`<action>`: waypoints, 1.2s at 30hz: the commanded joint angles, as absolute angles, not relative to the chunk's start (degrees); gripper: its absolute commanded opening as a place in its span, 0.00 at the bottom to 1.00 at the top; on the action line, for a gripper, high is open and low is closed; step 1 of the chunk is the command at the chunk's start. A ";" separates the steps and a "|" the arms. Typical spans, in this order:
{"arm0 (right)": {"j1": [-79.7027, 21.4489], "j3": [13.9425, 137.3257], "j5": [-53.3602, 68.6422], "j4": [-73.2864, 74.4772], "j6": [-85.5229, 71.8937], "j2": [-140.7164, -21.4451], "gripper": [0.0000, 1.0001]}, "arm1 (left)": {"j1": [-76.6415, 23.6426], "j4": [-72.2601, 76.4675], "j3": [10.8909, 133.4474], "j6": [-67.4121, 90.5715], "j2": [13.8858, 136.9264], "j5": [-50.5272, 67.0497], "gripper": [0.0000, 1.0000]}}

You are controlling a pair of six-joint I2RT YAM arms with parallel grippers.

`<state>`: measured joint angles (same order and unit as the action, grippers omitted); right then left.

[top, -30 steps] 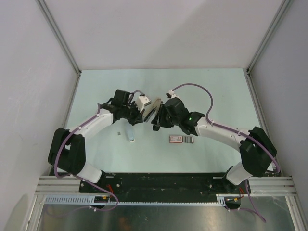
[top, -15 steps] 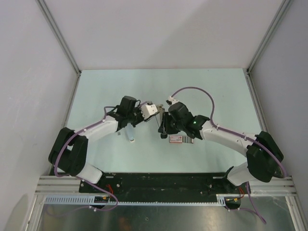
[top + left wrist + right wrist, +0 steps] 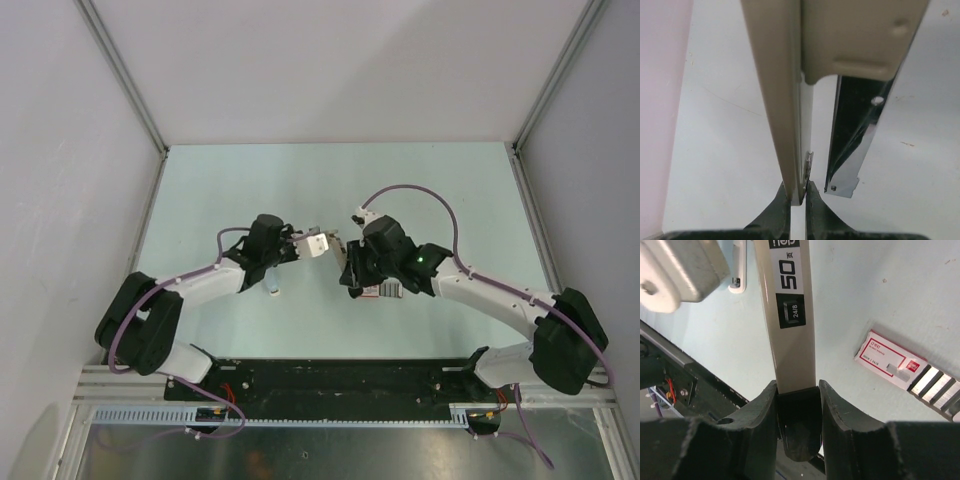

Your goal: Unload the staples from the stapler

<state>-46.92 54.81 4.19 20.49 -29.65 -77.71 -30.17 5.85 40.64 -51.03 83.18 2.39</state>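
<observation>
The stapler (image 3: 790, 315) I see is a beige bar with a black rear end and a "50" and "24/8" label, held above the table between both arms (image 3: 335, 250). My right gripper (image 3: 797, 395) is shut on the black rear end. My left gripper (image 3: 798, 192) is shut on the thin edge of the beige cover (image 3: 777, 100). The chrome rail (image 3: 855, 145) hangs apart beside the cover. A tiny grey metal piece (image 3: 809, 162) sits at the left pinch; I cannot tell whether it is the staples.
A red-and-white staple box (image 3: 890, 360) lies on the table with grey strips (image 3: 935, 385) beside it, partly under my right arm (image 3: 385, 290). A slim pale-blue and white item (image 3: 271, 287) lies by my left arm. Side walls enclose the table.
Both arms have swung toward the near edge, carrying the stapler with them. My right wrist now hangs over the staple box. Both grips are unchanged.
</observation>
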 commanded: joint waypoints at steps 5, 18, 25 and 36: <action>-43.75 55.95 3.50 17.31 -31.67 -71.51 0.00 | -32.04 10.38 35.46 -61.31 82.24 -9.48 0.00; -43.62 54.54 3.65 16.97 -31.42 -71.58 0.00 | -39.04 26.51 25.87 -76.27 82.04 -17.03 0.00; -43.13 54.14 4.04 17.82 -30.60 -70.87 0.00 | -40.98 36.30 21.42 -84.10 81.96 -17.96 0.00; -42.96 54.14 4.58 12.65 -32.93 -70.42 0.00 | -46.32 26.47 26.74 -68.56 79.10 -17.84 0.01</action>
